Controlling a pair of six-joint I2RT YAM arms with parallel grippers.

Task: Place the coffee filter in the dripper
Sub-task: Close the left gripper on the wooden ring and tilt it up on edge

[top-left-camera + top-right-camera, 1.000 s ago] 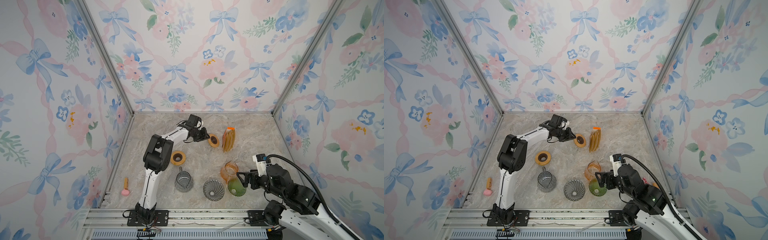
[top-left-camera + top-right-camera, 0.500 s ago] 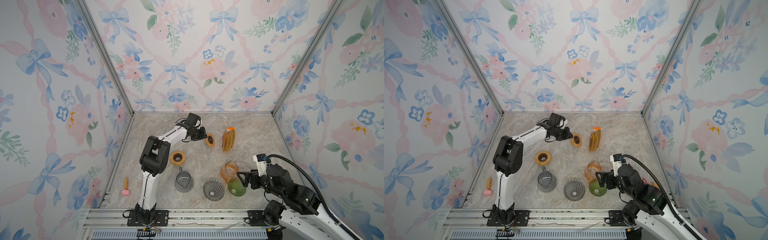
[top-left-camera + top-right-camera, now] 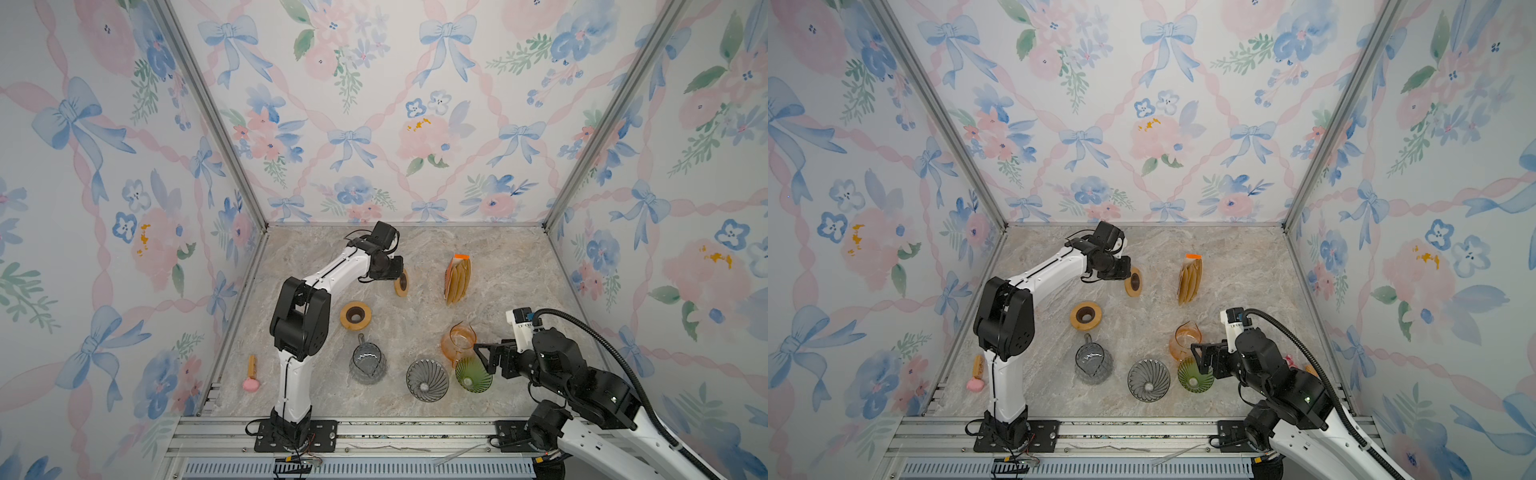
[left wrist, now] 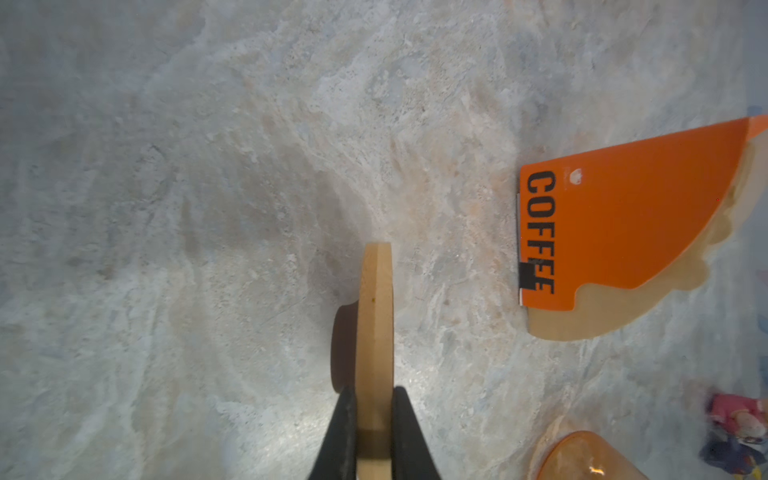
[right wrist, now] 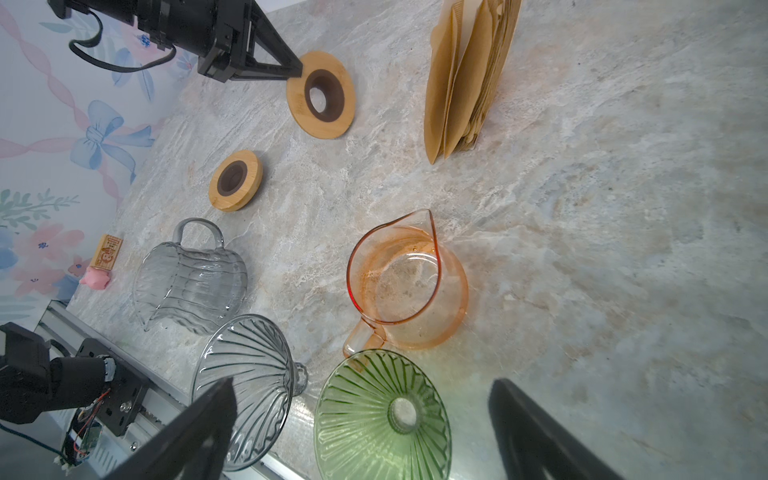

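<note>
Several brown coffee filters [image 3: 457, 280], bundled under an orange label reading COFFEE, are standing on edge toward the back right of the desk [image 3: 498, 257], and neither arm is touching them. To their left and apart from them, the left end effector [image 3: 398, 273] is clenching a wooden ring [image 3: 402, 283] held on edge. In the left wrist view its two black fingers [image 4: 340, 432] are pressing the ring's flat faces. Whether the ring's lower rim is touching the desk I cannot tell.

Well nearer the front, the green dripper [image 3: 473, 374] is sitting just in front of an orange glass pitcher [image 3: 458, 341], with a clear dripper [image 3: 427, 380] just beside it on the left. The right end effector [image 3: 482, 359] is hovering at the green dripper's right rim, released, jaws spread wide and gripping nothing.

Left of centre, a second wooden ring [image 3: 355, 315] is lying flat behind a clear pitcher [image 3: 368, 362]. At the front left edge a pink toy [image 3: 251, 384] is lying.
</note>
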